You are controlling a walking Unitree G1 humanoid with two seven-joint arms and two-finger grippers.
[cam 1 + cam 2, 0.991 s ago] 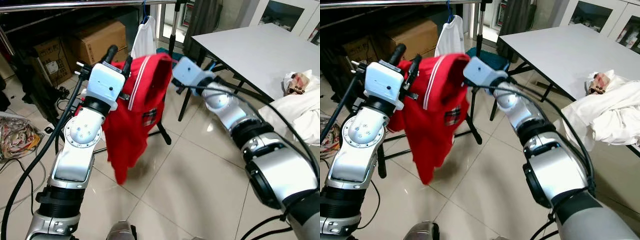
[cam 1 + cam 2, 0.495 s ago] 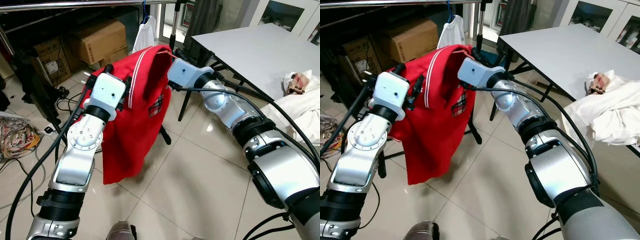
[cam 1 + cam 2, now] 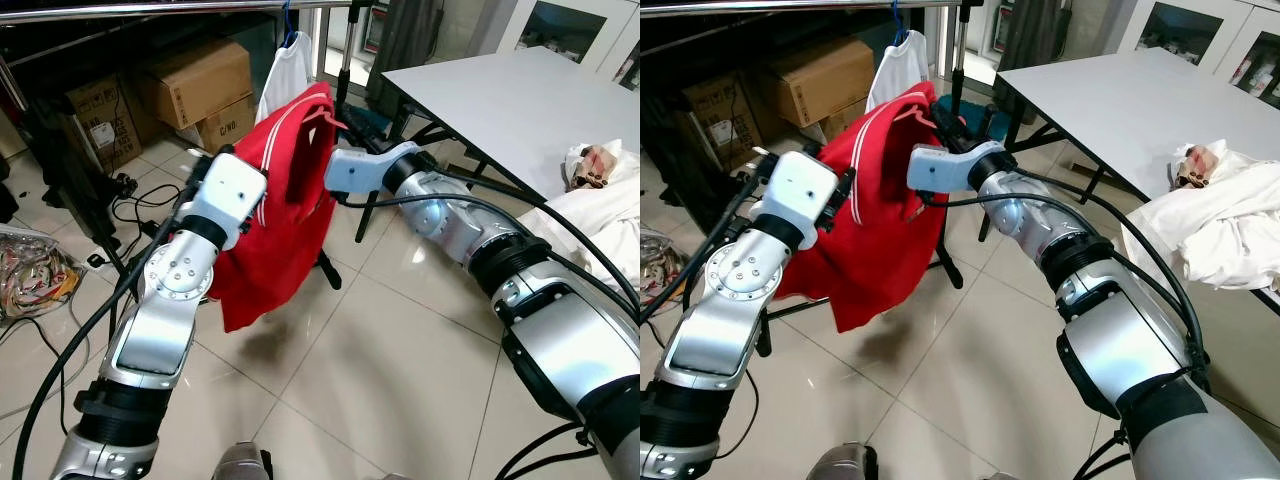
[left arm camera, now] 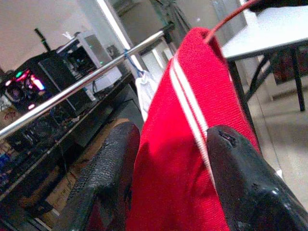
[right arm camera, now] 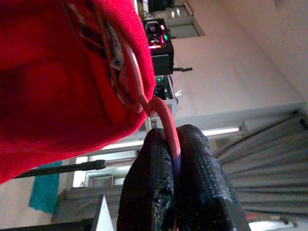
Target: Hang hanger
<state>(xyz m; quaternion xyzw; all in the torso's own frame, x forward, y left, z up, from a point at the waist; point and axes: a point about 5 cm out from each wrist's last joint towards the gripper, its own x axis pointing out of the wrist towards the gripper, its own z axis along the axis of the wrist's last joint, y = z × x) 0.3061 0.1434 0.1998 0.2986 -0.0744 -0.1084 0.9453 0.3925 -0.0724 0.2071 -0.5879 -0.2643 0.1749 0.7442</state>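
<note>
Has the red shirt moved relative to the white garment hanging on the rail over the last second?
Yes. The red shirt has risen and shifted toward the white garment, now overlapping its lower part. The camera stayed fixed.

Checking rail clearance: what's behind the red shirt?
Behind the red shirt a white garment hangs on the rail, with cardboard boxes below. The garment's lower part is covered.

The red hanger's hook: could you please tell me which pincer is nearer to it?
Right. The right pincer is shut on the hanger hook itself, while the left pincer is open at the red shirt lower down by its striped collar.
</note>
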